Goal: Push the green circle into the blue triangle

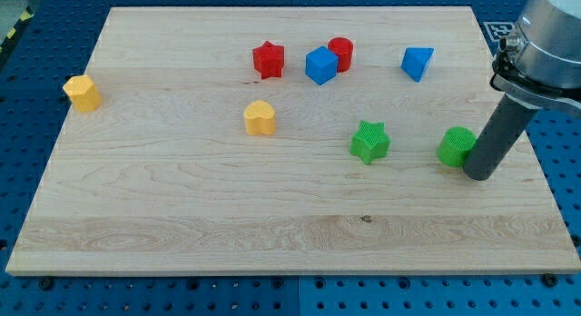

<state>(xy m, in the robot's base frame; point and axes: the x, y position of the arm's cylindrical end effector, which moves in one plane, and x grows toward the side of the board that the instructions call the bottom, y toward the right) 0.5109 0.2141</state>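
Camera view: my tip (478,173) beside green circle (456,146)

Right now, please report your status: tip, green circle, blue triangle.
My tip at the view's right of green circle, touching or nearly. Blue triangle up the view, apart. Path between them clear; green star off to the view's left.

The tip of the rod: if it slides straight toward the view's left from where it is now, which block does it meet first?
My tip would first meet the green circle, which seems to touch it already; the green star lies further left.

Green circle (456,146), green star (369,141); blue triangle (417,63); pale wood-grain board (182,216); dark rod.
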